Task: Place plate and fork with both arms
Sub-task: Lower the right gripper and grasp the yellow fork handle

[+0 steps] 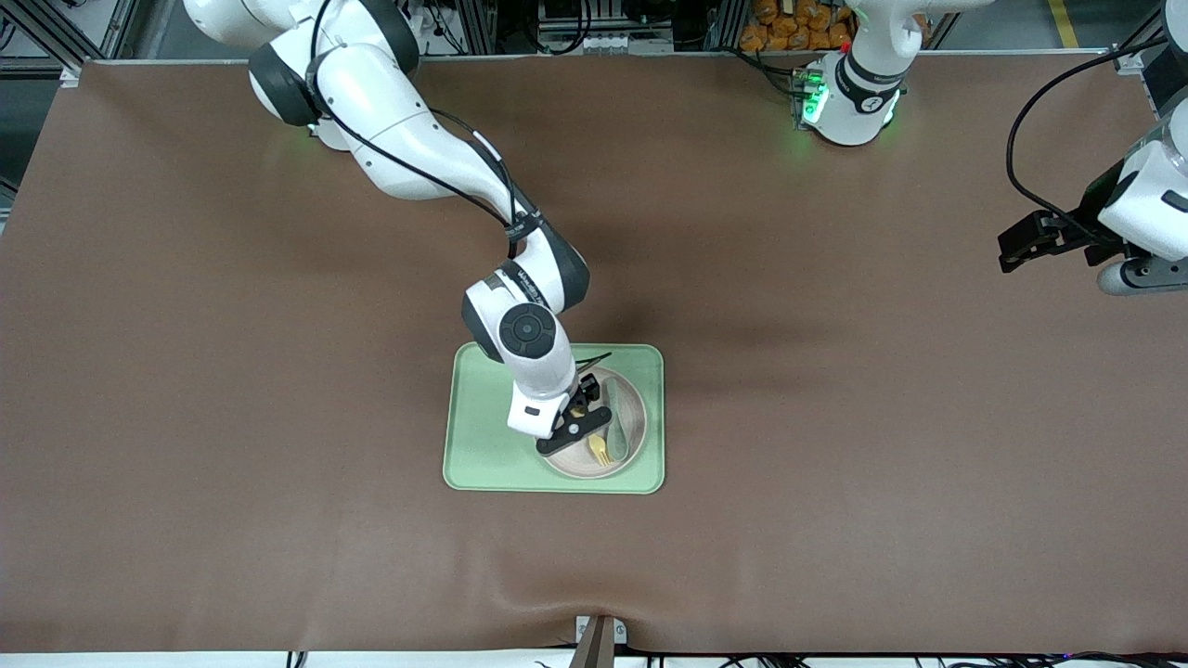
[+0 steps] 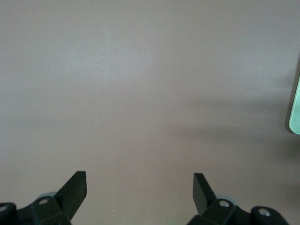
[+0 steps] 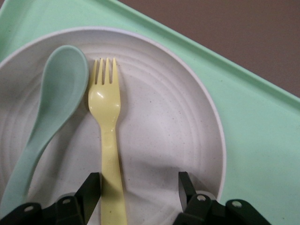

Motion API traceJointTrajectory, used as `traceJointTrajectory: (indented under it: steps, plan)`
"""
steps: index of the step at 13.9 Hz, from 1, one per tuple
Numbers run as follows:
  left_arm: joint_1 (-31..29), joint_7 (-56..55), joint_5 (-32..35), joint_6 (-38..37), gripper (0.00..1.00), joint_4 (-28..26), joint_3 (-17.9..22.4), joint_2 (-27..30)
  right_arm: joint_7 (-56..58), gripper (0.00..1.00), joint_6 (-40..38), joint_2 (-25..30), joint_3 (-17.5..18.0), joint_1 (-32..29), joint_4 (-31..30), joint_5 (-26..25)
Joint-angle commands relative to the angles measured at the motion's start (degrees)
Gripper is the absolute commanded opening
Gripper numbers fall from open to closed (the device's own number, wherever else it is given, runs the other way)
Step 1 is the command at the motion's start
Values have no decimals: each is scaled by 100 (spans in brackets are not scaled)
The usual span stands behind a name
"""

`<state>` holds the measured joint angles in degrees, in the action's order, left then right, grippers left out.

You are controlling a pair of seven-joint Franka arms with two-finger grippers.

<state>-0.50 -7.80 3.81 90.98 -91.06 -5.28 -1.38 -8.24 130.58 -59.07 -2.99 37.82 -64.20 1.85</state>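
Note:
The pale plate (image 1: 639, 415) sits on the light green tray (image 1: 483, 450). The yellow fork (image 1: 600, 451) lies flat on the plate beside a grey-green spoon (image 1: 619, 419). My right gripper (image 1: 583, 408) is low over the plate with its fingers open. In the right wrist view the fork (image 3: 106, 108) lies on the plate (image 3: 164, 122), its handle running between the open fingertips of the right gripper (image 3: 139, 185), close to one finger (image 3: 91, 187). The spoon (image 3: 51, 108) lies alongside. My left gripper (image 1: 1010, 250) waits, open and empty, over bare table at the left arm's end; it also shows in the left wrist view (image 2: 139, 185).
The tray (image 3: 262, 140) lies on a brown table cover near the table's middle. A corner of the tray (image 2: 295, 112) shows in the left wrist view. A small bracket (image 1: 599, 640) stands at the table edge nearest the front camera.

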Motion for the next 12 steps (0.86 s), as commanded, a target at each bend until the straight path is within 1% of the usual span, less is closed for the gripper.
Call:
traceJointTrajectory:
  steps: [1,2,3,4,5,6,9,12]
  plan:
    - [-47,94,-12,-36,100,-52,-43,59,-160,60,81,-210,-71,68,224,-132]
    - [-47,85,-12,-36,100,-52,-43,59,-160,48,64,-202,-71,68,224,-132]
    - [-47,94,-12,-36,100,-52,-43,59,-178,22,47,-202,-62,68,233,-123]
    - [-47,94,-12,-36,100,-52,-43,67,-247,11,38,-202,-62,68,233,-123]
    - [-38,85,-12,-36,100,-52,-43,76,-265,3,38,-202,-62,68,233,-123]
    - [-47,85,-21,-45,100,-52,-43,93,-266,0,38,-193,-62,59,250,-123]
    - [-38,85,-91,-71,100,-52,-43,120,-475,0,-146,-132,-44,59,268,-97]
    - [-47,85,-100,-80,100,-52,-43,164,-547,0,-471,52,8,15,320,-18]
